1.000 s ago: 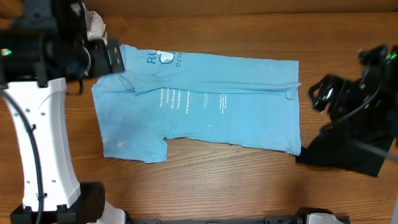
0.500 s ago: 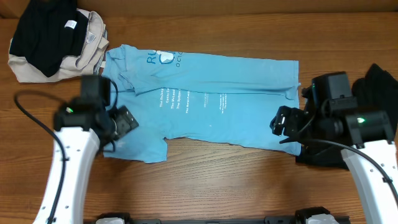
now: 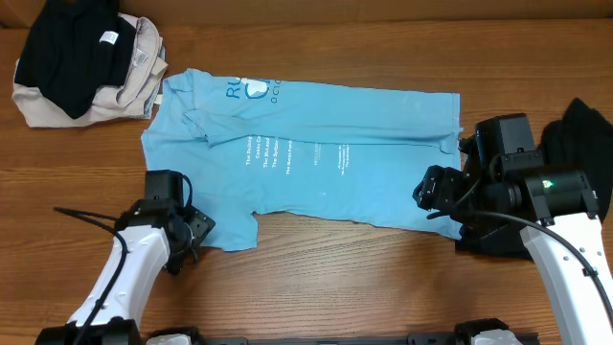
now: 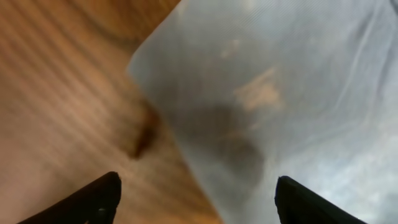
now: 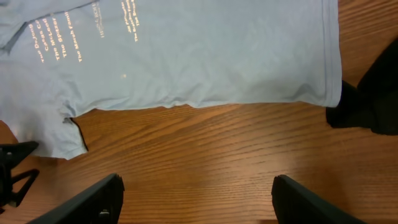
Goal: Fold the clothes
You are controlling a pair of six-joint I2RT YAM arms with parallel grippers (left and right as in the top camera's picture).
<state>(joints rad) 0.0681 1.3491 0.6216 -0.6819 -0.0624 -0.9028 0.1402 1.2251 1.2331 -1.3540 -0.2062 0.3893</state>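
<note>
The light blue T-shirt [image 3: 316, 153] lies across the table with its back part folded over toward the front, its collar to the left and white lettering facing up. My left gripper [image 3: 198, 233] is open and low at the front left sleeve corner. In the left wrist view [image 4: 196, 205] the shirt corner [image 4: 280, 81] lies between and beyond its fingers. My right gripper [image 3: 433, 192] is open at the shirt's front right hem corner. In the right wrist view [image 5: 196, 199] it hovers over bare wood, with the shirt hem [image 5: 186, 56] just beyond.
A pile of black and beige clothes [image 3: 81, 57] sits at the back left corner. A black garment [image 3: 586, 129] lies at the right under my right arm and shows in the right wrist view [image 5: 373, 93]. A dark metal rail [image 3: 326, 278] runs along the front.
My left arm swung from the back left down to the front left sleeve corner, uncovering the clothes pile. My right arm moved in to the front right hem corner and has held there.
</note>
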